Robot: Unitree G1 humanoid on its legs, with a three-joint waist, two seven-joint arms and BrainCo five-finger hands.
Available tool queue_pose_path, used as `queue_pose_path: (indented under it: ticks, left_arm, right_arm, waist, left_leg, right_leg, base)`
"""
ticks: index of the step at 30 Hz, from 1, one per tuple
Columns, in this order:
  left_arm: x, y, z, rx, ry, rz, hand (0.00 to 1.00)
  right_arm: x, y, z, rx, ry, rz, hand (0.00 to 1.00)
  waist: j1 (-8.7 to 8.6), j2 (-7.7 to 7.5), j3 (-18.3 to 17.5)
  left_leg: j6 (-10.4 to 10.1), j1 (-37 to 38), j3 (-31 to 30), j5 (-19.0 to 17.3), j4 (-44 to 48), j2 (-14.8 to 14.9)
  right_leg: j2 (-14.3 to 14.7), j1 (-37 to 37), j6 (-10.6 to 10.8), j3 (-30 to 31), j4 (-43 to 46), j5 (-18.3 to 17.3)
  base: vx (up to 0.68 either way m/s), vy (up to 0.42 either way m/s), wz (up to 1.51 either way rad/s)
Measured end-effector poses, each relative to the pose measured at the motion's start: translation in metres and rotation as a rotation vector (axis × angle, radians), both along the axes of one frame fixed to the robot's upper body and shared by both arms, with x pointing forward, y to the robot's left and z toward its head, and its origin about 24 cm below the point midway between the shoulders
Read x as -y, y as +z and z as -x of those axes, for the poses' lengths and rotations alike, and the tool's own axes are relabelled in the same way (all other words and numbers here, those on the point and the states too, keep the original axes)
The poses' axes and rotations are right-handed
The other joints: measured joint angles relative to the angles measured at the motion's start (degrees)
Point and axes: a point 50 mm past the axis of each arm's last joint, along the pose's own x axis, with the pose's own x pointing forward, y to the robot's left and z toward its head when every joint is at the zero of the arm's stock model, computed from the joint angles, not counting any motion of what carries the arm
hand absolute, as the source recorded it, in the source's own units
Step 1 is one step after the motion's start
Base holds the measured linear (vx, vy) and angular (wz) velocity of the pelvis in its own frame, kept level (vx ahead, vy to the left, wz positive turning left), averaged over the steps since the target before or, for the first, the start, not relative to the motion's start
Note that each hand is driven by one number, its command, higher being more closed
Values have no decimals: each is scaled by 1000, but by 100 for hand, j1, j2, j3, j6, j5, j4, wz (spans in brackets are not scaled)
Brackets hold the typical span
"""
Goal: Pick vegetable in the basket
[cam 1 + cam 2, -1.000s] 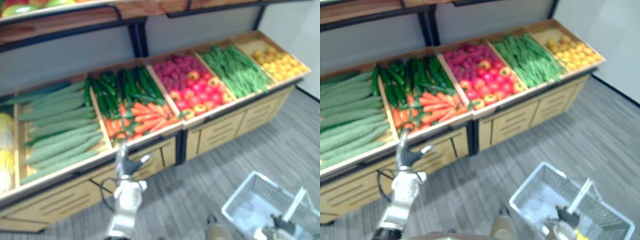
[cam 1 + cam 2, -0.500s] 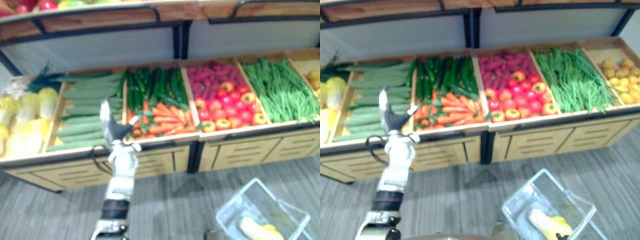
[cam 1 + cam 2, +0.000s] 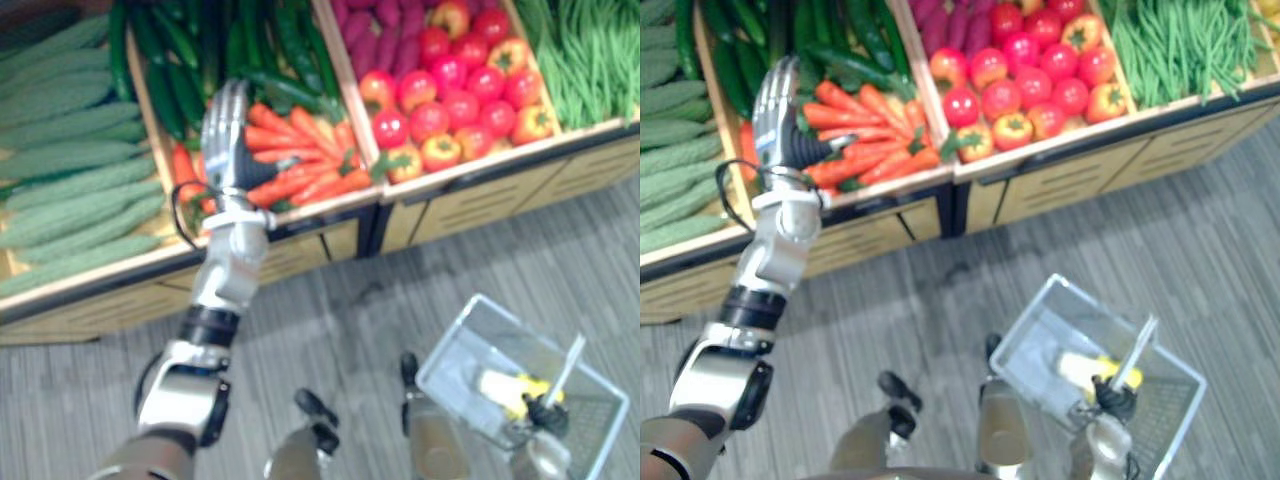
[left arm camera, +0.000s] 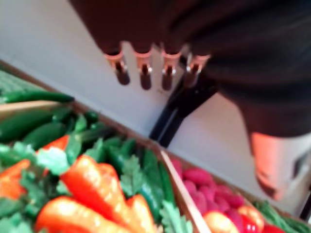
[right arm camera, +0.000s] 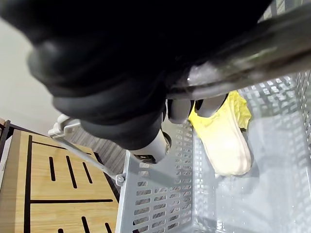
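Carrots (image 3: 300, 180) lie just below my left hand (image 3: 225, 125), which is spread straight and holds nothing. I would lower it slowly and close around one carrot only, while my right hand (image 3: 1112, 398) is clamped on the basket handle (image 3: 1137, 352).

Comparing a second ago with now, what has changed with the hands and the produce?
The left hand has risen from the front of the stand to above the carrots, fingers straight, holding nothing. The head camera has swung too, so the stand itself has not moved. Unchanged: the right hand grips the handle of the basket, with the cabbage inside.
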Motion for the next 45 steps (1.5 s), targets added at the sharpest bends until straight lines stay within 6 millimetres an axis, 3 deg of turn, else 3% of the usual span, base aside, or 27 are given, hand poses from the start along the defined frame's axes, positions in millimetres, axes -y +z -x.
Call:
queue_pose_path:
  ticks: [5, 11, 12, 18, 22, 28, 33, 37, 39, 40, 42, 43, 45]
  left_arm:
    - [4, -8, -10, -91, 7, -86, 0]
    - [-7, -20, -18, -191, 51, -138, 0]
    - [-10, -22, -20, -227, 57, -144, 100]
    - [-20, 6, -22, -159, 51, -212, 100]
    - [-27, 16, -22, -128, 59, -173, 100]
    - [-40, 26, -22, -143, 113, -181, 100]
    - [-26, 26, -18, -126, 103, -232, 100]
    - [-31, 63, 0, 88, 152, -170, 100]
    - [-37, 85, 19, 244, 195, -137, 100]
    - [-38, 86, 22, 264, 209, -142, 100]
    - [-52, 67, 36, 262, 268, -139, 100]
    - [-55, 61, 39, 254, 276, -138, 100]
    - [-63, 43, 53, 233, 300, -142, 100]
  right_arm:
    - [3, 6, -6, 24, 10, 19, 100]
    - [9, 17, -21, 63, 29, 53, 100]
    - [9, 19, -25, 76, 31, 53, 100]
    - [12, 37, -51, 162, 40, 70, 100]
    - [14, 53, -62, 230, 42, 93, 100]
    - [24, 59, -56, 253, -12, 116, 100]
    - [19, 50, -33, 225, -32, 120, 100]
    - [10, 39, -22, 176, 2, 101, 100]
    - [3, 33, -17, 154, 47, 88, 100]
    - [2, 31, -15, 146, 49, 83, 100]
    - [-5, 21, -11, 107, 75, 53, 100]
    - [-7, 18, -11, 96, 86, 46, 100]
    - [-14, 9, -11, 67, 117, 19, 100]
  waist:
    - [16, 75, 269]
    - [68, 144, 548]
    - [69, 133, 601]
    - [140, 151, 776]
    - [137, 132, 786]
    - [14, -16, 869]
    - [-53, -92, 893]
    - [-37, -86, 877]
    - [-31, -63, 801]
    - [-25, -66, 719]
    - [-29, -67, 304]
    - [-19, -73, 264]
    - [0, -158, 104]
  left_leg:
    - [0, 0, 115, 0, 58, 15]
    - [0, -147, 175, 0, 98, 25]
    - [0, -245, 199, 0, 134, 31]
    - [36, -630, 312, 23, 177, 57]
    - [34, -826, 437, 12, 218, 159]
    - [104, -797, 429, 105, 266, 233]
    - [132, -461, 274, 72, 387, 334]
    - [131, -59, 246, 76, 387, 404]
    - [112, 165, 242, 63, 359, 436]
    - [79, 193, 251, 45, 351, 435]
    - [32, 288, 283, 8, 384, 418]
    - [12, 371, 260, -13, 422, 398]
    - [36, 400, -486, -87, 774, 427]
  right_leg:
    - [-2, -15, 0, 28, 10, 0]
    - [15, -316, 0, 123, 195, 0]
    - [11, -407, 0, 153, 204, 0]
    - [45, -811, 3, 277, 175, 37]
    - [126, -858, -10, 361, -237, 317]
    - [159, -751, 26, 329, -353, 410]
    - [165, -243, 21, 120, -409, 451]
    - [224, 198, 20, -29, -408, 450]
    - [264, 430, 4, -119, -408, 435]
    - [274, 436, -20, -115, -411, 416]
    - [332, 498, -58, 10, -476, 374]
    - [361, 566, -59, 55, -502, 374]
    - [400, 688, -92, 339, -517, 354]
  base:
    - [43, -14, -3]
    - [2, -25, -7]
    - [0, 0, 0]
    - [-34, -33, -2]
    - [-84, -40, -10]
    - [-64, -38, 0]
    - [46, -10, 10]
    - [70, -4, 5]
    - [48, -2, 5]
    - [33, -9, -11]
    - [50, -20, -24]
    - [56, -26, -42]
    - [30, -67, -58]
